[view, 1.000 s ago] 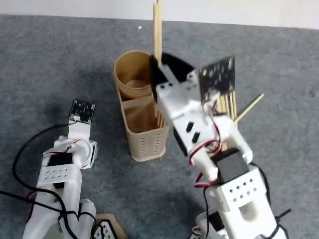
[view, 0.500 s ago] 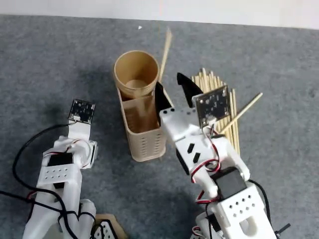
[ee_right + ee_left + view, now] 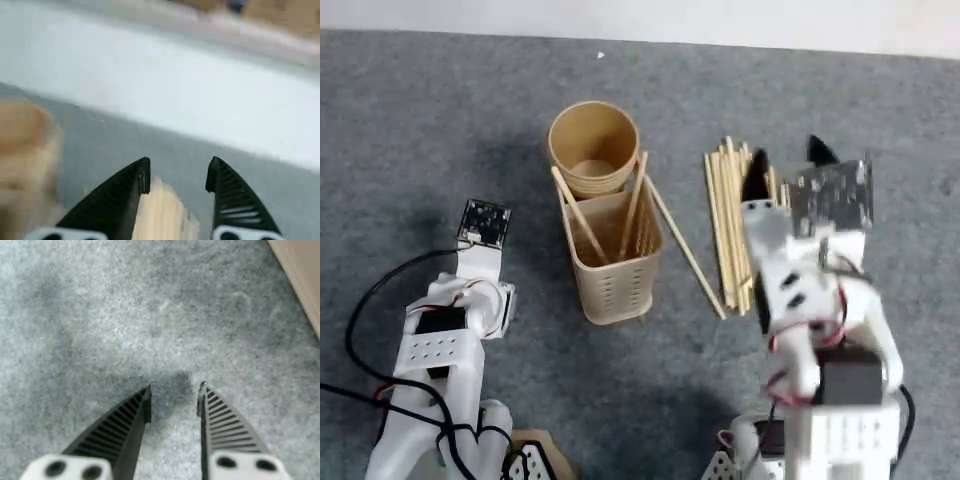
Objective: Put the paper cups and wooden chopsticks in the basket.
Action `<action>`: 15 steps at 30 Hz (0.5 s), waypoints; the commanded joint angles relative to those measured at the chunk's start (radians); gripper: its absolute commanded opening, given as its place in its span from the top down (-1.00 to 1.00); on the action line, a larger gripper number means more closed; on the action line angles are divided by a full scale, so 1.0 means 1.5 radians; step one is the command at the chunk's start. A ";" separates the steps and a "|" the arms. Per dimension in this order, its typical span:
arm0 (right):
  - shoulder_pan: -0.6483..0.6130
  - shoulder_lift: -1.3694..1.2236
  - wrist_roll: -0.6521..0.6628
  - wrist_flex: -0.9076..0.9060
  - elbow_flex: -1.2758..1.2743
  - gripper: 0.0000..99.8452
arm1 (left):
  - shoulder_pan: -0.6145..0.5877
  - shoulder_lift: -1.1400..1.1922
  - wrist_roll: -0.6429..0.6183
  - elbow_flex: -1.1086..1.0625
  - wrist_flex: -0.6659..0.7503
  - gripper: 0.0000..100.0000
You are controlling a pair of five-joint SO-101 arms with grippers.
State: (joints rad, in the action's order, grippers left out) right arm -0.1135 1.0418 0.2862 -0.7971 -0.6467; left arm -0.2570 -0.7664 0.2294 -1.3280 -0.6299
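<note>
A beige basket [image 3: 610,270] stands on the grey carpet, with stacked paper cups [image 3: 593,150] in its far compartment. Two wooden chopsticks [image 3: 634,205] lean inside the near compartment. A third chopstick [image 3: 685,250] slants from the basket's rim down to the carpet. A pile of chopsticks [image 3: 728,225] lies to the right of the basket. My right gripper [image 3: 786,165] hangs open over the pile's far end; in its own view the right gripper [image 3: 177,175] is empty above the stick ends [image 3: 162,215]. My left gripper [image 3: 174,389] is open over bare carpet, left of the basket.
A white wall strip [image 3: 720,20] borders the carpet at the back. The basket's side [image 3: 300,270] shows at the edge of the left wrist view. Cables [image 3: 365,300] trail beside the left arm's base.
The right gripper opened and let chopsticks drop into the basket, then swung right and back over the pile. The left arm kept still.
</note>
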 commanded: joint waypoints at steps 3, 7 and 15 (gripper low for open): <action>0.116 -0.307 0.014 0.017 -0.012 0.62 | 0.007 -0.007 -0.002 0.003 0.009 0.64; 0.138 -0.526 0.016 0.024 0.081 0.62 | 0.007 -0.007 -0.002 0.002 0.008 0.64; 0.158 -0.763 0.057 0.024 0.227 0.62 | 0.007 -0.007 -0.002 -0.005 0.010 0.64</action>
State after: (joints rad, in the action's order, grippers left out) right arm 0.1151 -0.0491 0.3537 -0.7787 -0.3859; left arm -0.2570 -0.7664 0.2294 -1.3403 -0.6299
